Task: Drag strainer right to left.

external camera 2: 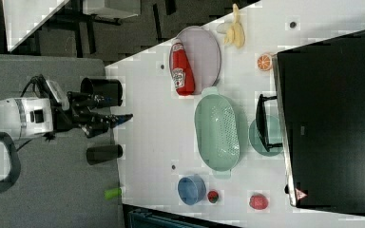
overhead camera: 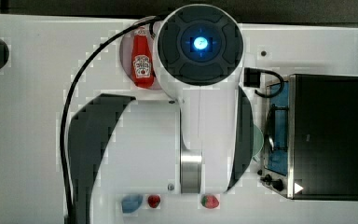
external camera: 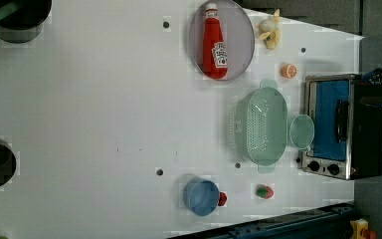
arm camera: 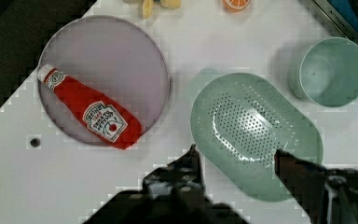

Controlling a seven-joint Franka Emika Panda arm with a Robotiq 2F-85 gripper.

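Mint-green strainer (external camera: 263, 124) sits between plate (external camera: 222, 40) and toaster oven (external camera: 340, 132) in the left view. Right view: gripper (external camera 2: 116, 117) well off it. Wrist view: fingers (arm camera: 191, 161) apart, empty; I'd hook the rim, drag slow.

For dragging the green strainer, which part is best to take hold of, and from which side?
Probably the long side rim of the strainer, from above. It sits upright with its mouth open upward, so one finger of the open tool can drop inside, the other outside. The ketchup bottle's plate and the cup stand close.
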